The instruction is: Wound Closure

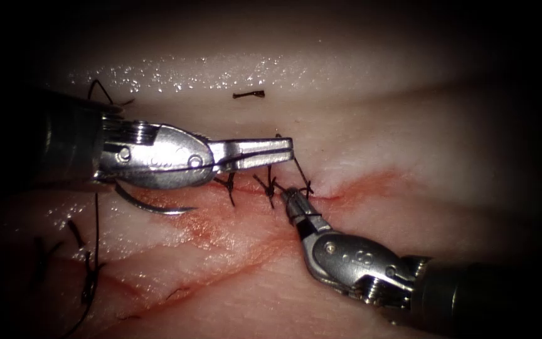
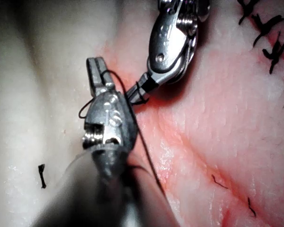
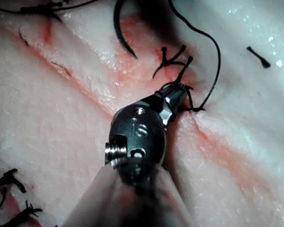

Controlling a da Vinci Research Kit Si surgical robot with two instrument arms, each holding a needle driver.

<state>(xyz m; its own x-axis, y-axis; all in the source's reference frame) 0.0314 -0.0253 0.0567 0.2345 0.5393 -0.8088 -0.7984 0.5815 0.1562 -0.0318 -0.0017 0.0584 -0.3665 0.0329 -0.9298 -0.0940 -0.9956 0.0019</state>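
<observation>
My left tool (image 1: pixel 286 149) reaches in from the left over the cut (image 1: pixel 359 185), jaws shut on the thread (image 1: pixel 300 172), which runs down from their tip to the newest stitch (image 1: pixel 307 188). My right tool (image 1: pixel 290 194) comes up from the lower right. Its jaws are shut on the thread at that stitch, and a turn of thread circles its jaws (image 1: pixel 308 216). The curved needle (image 1: pixel 152 206) lies free on the tissue under the left tool, outside the tissue and held by neither tool. In the right wrist view the needle (image 3: pixel 120 33) lies beyond the right tool (image 3: pixel 175 97).
Tied stitches (image 1: pixel 270 185) cross the cut beside the tools. More dark knots (image 1: pixel 89 276) and loose thread lie at the lower left. A cut end of thread (image 1: pixel 249 94) rests on the pale tissue above. Red fluid (image 1: pixel 221 226) stains the tissue around the cut.
</observation>
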